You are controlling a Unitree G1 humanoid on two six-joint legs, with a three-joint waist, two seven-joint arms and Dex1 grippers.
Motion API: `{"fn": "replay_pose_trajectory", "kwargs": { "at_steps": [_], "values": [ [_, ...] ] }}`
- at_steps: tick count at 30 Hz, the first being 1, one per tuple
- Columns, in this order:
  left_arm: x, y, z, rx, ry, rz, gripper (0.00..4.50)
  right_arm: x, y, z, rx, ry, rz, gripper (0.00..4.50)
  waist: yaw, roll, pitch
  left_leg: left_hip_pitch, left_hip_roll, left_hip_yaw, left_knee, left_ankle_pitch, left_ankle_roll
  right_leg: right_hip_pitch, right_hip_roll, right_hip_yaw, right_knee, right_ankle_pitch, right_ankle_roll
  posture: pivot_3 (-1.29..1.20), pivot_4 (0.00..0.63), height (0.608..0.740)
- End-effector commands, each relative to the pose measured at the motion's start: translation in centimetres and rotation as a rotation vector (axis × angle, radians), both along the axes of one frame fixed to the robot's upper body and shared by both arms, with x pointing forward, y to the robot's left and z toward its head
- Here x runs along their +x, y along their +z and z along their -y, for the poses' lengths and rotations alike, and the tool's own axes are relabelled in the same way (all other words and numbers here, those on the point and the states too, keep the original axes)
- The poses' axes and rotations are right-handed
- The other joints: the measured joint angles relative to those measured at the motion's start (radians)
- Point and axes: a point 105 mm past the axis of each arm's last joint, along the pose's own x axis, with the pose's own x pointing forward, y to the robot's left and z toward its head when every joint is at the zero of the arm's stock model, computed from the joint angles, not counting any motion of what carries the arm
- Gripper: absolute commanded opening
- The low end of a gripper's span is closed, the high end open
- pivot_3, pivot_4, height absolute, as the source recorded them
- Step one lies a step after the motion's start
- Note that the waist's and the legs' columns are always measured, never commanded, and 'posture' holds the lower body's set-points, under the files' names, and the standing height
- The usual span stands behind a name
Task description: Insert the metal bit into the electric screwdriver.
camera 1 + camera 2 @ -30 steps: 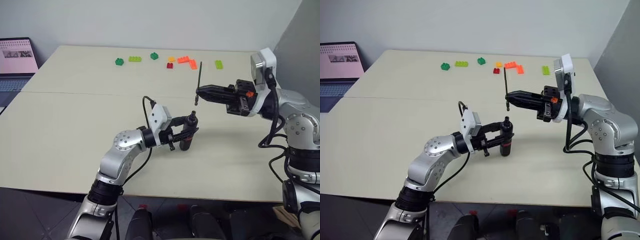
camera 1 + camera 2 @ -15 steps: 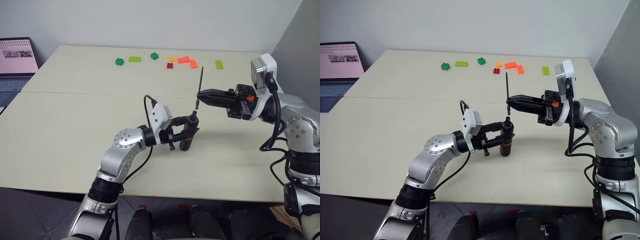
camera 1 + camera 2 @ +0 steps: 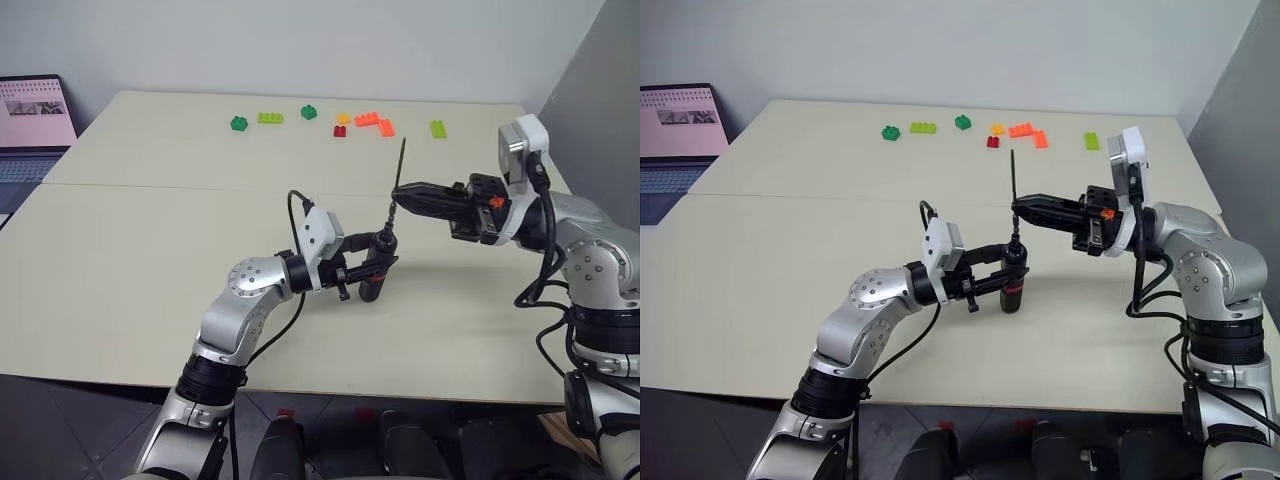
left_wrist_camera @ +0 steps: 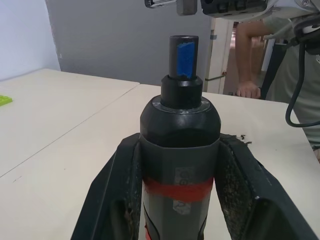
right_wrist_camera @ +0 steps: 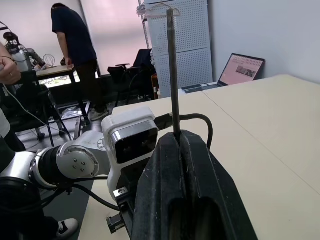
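Observation:
My left gripper point(image 3: 368, 268) is shut on the electric screwdriver point(image 3: 1011, 281), a black cylinder with a red band point(image 4: 178, 190), held upright above the table with its blue tip point(image 4: 183, 57) on top. The right gripper point(image 3: 399, 192) reaches in level from the right, shut on the metal bit point(image 3: 399, 175), a thin dark rod that stands nearly upright. In the head views the bit's lower end sits right at the screwdriver's top; whether they touch I cannot tell. In the right wrist view the bit point(image 5: 172, 65) rises from between the shut fingers point(image 5: 197, 170).
Several toy bricks, green point(image 3: 238, 123), red and orange point(image 3: 372, 121), lie in a row along the beige table's point(image 3: 150, 250) far side. A laptop point(image 3: 30, 125) stands off the table's left end. A person point(image 5: 75, 45) stands in the room beyond.
The right gripper has sunk a little, bringing the bit's lower end down to the screwdriver's top. The left gripper and the screwdriver have kept still.

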Motion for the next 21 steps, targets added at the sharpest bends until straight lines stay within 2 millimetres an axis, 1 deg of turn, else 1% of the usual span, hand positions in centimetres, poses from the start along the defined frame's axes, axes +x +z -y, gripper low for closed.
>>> {"fn": "replay_pose_trajectory", "kwargs": {
  "at_steps": [1, 16, 21],
  "values": [
    [-0.27, 0.31, 0.15, -0.005, -0.024, 0.008, 1.65, -0.22, 0.66, 0.07, 0.009, 0.000, 0.042, 0.00, 0.000, 0.000, 0.000, 0.000, 0.000, 0.000, 0.000, 0.000, 0.000, 0.000, 0.000, 0.000, 0.000, 0.000, 0.000, 0.00, 0.150, 0.740],
    [-0.25, 0.31, 0.05, -0.001, -0.023, 0.011, 1.65, -0.01, -0.22, 0.19, -0.011, -0.009, 0.032, 0.00, 0.000, 0.000, 0.000, 0.000, 0.000, 0.000, 0.000, 0.000, 0.000, 0.000, 0.000, 0.000, 0.000, 0.000, 0.000, 0.00, 0.150, 0.740],
    [-0.29, 0.29, 0.05, 0.001, -0.026, 0.013, 1.65, -0.04, -0.24, 0.12, -0.011, -0.009, 0.036, 0.00, 0.000, 0.000, 0.000, 0.000, 0.000, 0.000, 0.000, 0.000, 0.000, 0.000, 0.000, 0.000, 0.000, 0.000, 0.000, 0.00, 0.150, 0.740]
  ]
}}
